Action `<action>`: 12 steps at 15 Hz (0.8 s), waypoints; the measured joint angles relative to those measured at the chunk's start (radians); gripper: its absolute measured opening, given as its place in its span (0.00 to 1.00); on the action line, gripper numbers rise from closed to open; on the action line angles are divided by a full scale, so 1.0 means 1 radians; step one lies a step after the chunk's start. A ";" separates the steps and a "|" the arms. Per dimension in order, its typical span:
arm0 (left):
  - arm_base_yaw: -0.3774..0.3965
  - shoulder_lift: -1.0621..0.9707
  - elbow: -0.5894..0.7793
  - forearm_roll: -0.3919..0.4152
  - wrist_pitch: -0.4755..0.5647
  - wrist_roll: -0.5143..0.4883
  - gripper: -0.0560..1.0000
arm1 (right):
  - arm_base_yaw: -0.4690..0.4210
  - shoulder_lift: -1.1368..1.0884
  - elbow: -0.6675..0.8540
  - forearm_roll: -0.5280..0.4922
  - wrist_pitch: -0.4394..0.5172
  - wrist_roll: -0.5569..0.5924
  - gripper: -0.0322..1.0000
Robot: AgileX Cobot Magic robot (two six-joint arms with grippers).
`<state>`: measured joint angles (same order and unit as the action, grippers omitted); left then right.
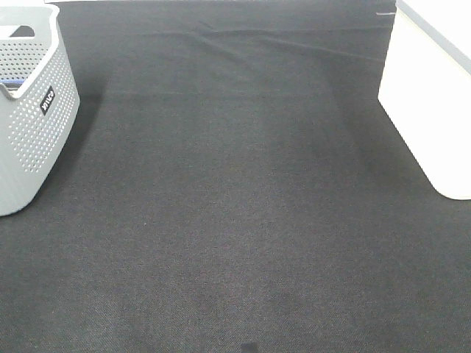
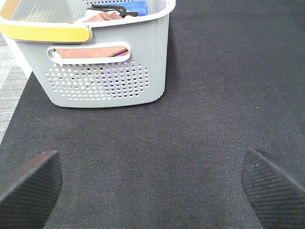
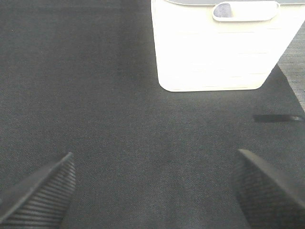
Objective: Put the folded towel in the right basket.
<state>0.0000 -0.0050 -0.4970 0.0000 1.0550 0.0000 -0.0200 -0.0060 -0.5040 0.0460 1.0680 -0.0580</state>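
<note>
Left wrist view: folded reddish-brown towels [image 2: 97, 50] are seen inside the grey perforated plastic basket [image 2: 107, 78], ahead of the wide-open left gripper [image 2: 152, 179], the nearer one.

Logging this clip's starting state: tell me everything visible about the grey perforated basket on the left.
The grey perforated plastic basket stands upright on the black woven mat at the left edge of the high view, partly cropped. Its walls carry rows of small round holes below a solid band, with a slot handle cut into the end and a small dark label on one side. One rim section is yellow. Inside lie a reddish-brown folded cloth and something blue. Neither pincer touches it.
</note>
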 joint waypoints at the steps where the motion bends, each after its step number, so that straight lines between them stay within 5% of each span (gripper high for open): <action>1: 0.000 0.000 0.000 0.000 0.000 0.000 0.98 | 0.000 0.000 0.000 0.000 0.000 0.000 0.84; 12: 0.000 0.000 0.000 0.000 0.000 0.000 0.98 | 0.000 0.000 0.000 0.000 0.000 0.000 0.84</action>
<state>0.0000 -0.0050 -0.4970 0.0000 1.0550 0.0000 -0.0200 -0.0060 -0.5040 0.0460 1.0680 -0.0580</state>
